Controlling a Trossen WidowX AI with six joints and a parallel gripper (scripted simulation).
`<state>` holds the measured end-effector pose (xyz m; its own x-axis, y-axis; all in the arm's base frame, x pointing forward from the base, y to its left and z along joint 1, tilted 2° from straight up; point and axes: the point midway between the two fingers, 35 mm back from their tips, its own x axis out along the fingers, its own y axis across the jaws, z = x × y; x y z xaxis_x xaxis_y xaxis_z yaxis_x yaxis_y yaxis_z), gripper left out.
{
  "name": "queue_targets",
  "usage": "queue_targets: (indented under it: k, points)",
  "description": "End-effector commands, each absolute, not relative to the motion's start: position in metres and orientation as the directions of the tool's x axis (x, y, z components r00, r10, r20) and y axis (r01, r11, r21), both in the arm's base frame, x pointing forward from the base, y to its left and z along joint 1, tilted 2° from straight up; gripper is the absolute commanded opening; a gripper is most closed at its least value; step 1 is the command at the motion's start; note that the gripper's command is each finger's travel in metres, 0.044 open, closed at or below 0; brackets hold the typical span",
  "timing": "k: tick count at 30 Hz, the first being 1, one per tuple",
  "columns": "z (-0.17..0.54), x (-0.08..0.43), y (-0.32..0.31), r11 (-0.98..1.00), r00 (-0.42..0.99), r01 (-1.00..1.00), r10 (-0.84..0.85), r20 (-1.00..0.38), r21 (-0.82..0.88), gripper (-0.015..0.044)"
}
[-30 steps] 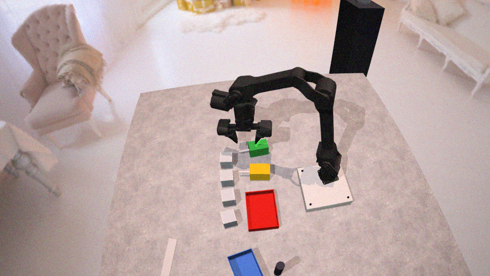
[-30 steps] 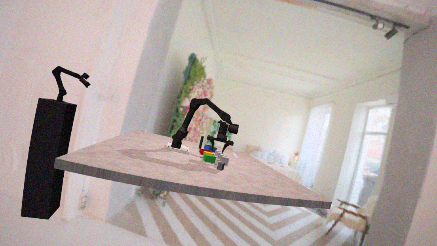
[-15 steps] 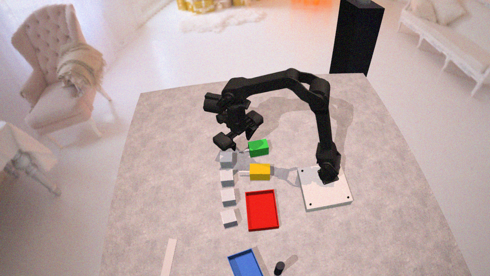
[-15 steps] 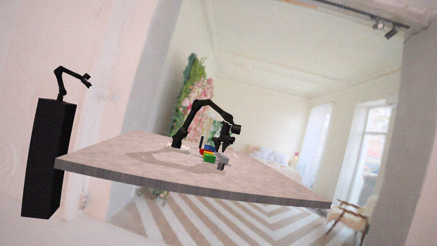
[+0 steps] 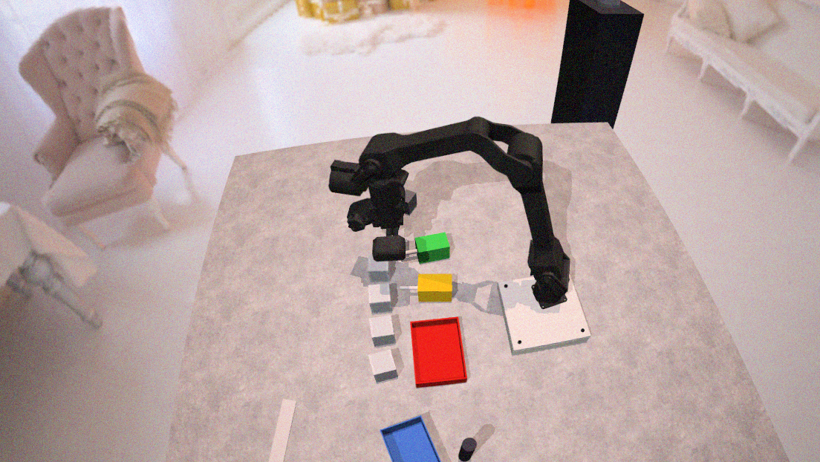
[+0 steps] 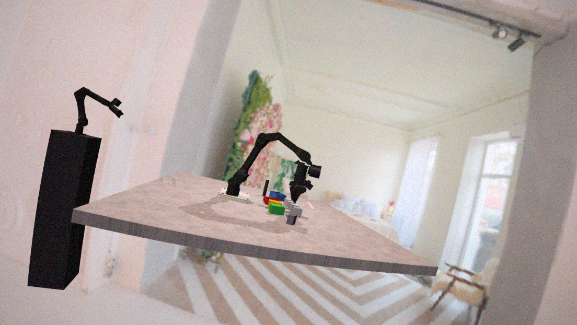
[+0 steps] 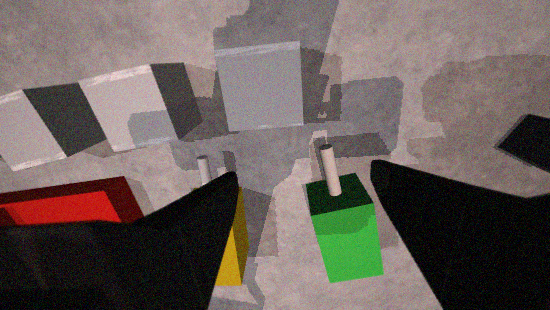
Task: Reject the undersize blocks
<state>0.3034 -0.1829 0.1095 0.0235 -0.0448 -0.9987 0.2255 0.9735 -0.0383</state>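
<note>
My gripper was open and held nothing, near the one green GO gauge. I counted five steel blocks from the top, one partly hidden behind the arm; that view showed the single red reject tray whole, the wrist view cropped it.

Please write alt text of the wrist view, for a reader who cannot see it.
Open black fingers frame the green GO gauge, its pin pointing toward a row of steel blocks at the top. A yellow block with thin pins is partly hidden behind the left finger, and the red tray lies farther left.
</note>
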Motion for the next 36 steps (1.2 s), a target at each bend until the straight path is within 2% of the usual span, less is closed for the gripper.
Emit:
queue_targets:
  k: [1,7,13,36]
  points:
    - [0.120,0.332,-0.178,0.782,0.047,-0.619,-0.059,-0.997,-0.075,0.0325]
    - [0.121,0.339,-0.175,0.535,0.047,-0.842,-0.058,-0.997,-0.071,0.0325]
    - [0.121,0.344,-0.172,0.251,0.047,-0.966,-0.057,-0.997,-0.060,0.0325]
    - [0.107,0.347,-0.174,0.234,0.047,-0.970,-0.057,-0.997,-0.059,0.0325]
